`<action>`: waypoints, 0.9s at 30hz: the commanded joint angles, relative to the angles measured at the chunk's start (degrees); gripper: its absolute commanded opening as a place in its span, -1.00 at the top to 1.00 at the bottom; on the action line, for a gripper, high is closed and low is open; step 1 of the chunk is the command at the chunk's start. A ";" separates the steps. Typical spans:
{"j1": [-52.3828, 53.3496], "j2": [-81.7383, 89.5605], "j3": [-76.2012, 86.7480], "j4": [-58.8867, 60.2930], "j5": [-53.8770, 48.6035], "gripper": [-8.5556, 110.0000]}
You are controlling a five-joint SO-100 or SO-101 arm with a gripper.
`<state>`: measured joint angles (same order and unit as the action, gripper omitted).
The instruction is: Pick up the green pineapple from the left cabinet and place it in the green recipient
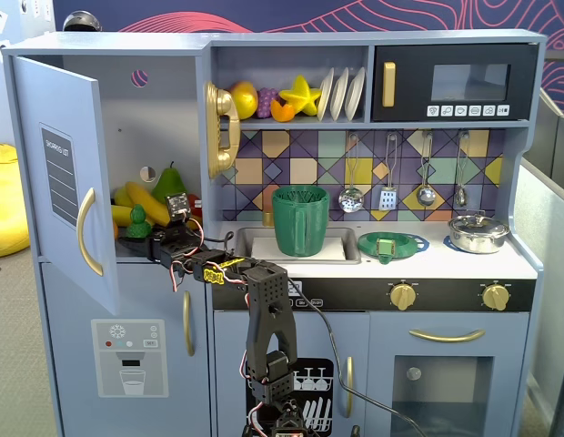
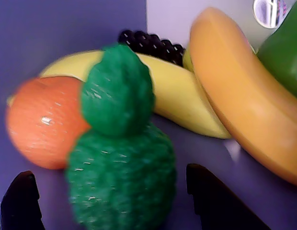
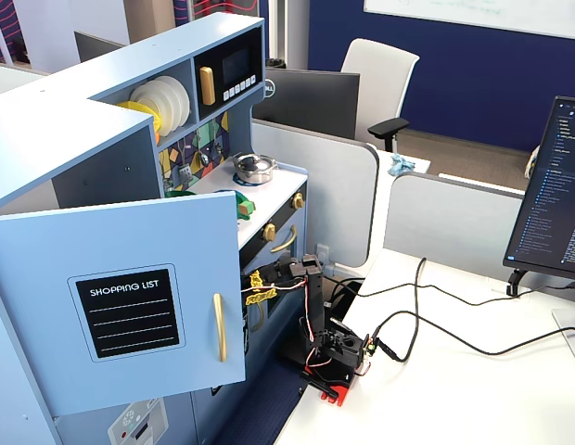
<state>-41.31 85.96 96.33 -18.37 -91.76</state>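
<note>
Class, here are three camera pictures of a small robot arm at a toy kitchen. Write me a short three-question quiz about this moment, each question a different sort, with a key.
1. True or false: the gripper is shut on the green pineapple.
2. Multiple choice: in the fixed view facing the kitchen, the green pitcher stands
A. on top of the microwave
B. in the sink
C. on the floor
3. Fill in: in the wrist view, the round fruit touching the pineapple's left side is coloured ______.

Key
1. False: the fingers stand apart on either side of the pineapple.
2. B
3. orange
</note>
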 commanded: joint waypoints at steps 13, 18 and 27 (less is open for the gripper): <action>-0.53 -5.80 -12.30 3.87 -9.76 0.86; -3.25 6.77 -5.54 6.59 -20.13 0.86; -6.59 51.42 18.81 24.96 -22.41 0.86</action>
<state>-47.99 116.46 108.98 0.09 -113.82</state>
